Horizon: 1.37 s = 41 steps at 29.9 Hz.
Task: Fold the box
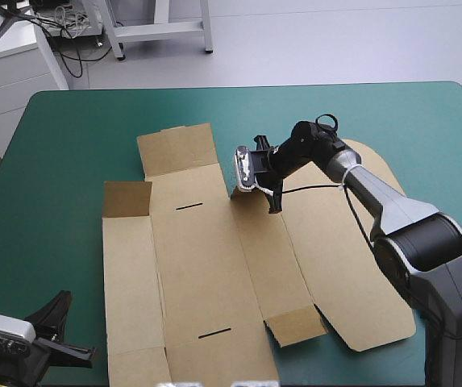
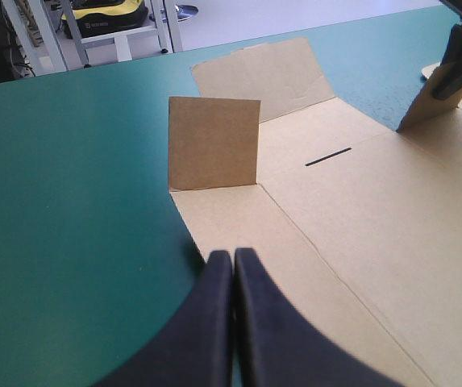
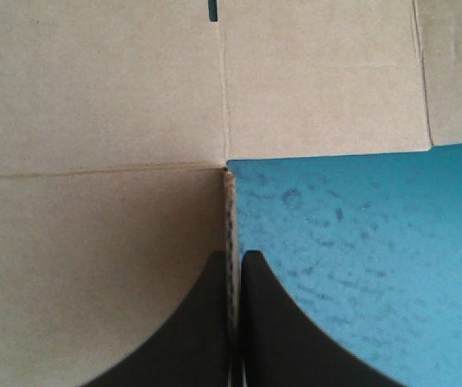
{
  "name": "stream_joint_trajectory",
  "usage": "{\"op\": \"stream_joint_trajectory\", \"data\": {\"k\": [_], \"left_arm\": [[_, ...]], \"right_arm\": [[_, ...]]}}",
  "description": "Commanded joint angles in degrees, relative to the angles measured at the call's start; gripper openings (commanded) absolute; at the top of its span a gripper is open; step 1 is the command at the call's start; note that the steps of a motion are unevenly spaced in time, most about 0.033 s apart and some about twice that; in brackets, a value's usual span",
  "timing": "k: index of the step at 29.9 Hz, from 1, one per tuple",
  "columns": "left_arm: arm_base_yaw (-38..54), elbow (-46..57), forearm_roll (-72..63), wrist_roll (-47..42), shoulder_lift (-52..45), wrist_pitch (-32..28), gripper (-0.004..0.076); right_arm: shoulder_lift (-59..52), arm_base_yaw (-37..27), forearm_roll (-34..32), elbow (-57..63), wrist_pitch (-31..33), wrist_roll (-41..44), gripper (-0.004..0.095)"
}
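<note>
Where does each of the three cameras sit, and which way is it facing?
High view: above and behind, facing forward and down at the table and box; left gripper and right gripper show.
Left wrist view: above the shut left gripper, facing across the box toward an upright flap.
Right wrist view: above the right gripper, shut on the box edge, facing down.
Shared: the flap shows in the high view too.

Jaws pinch the box [image 3: 101, 105] edge.
</note>
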Motion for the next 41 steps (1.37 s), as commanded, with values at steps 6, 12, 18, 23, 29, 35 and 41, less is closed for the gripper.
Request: {"op": "stream_joint_trajectory", "data": {"k": [6, 12, 18, 23, 29, 35, 41], "left_arm": [[-0.3, -1.3, -1.2, -0.5, -0.8, -4.3, -0.0010], [-0.3, -1.3, -1.2, -0.5, -0.8, -4.3, -0.0010], [-0.3, -1.3, -1.2, -0.5, -0.8, -4.3, -0.0010], [-0.3, -1.3, -1.2, -0.5, -0.8, -4.3, -0.0010], [-0.3, -1.3, -1.2, -0.5, -0.8, -4.3, -0.0010], [-0.3, -1.3, -1.5, -0.5, -0.8, -4.2, -0.0008], [-0.3, -1.3, -1.5, -0.5, -0.8, -4.2, 0.0174]], "right_arm": [[-2.5, 0.5, 3.5, -1.3, -1.9, 6.4, 0.0296], [-2.7, 0.5, 3.5, -1.3, -3.7, 14.0, 0.0632], [-5.4, 0.4, 3.1, -2.3, -4.7, 26.6, 0.0664], [-7.9, 0.4, -2.8, -5.1, -4.5, 43.1, 0.0566], [-11.3, 0.4, -11.2, -8.5, -4.3, 57.5, 0.0097], [-13.8, 0.3, -20.3, -8.7, -3.8, 76.1, -0.0005], [-14.1, 0.3, -28.0, -8.7, 1.6, 85.9, -0.0005]]}}
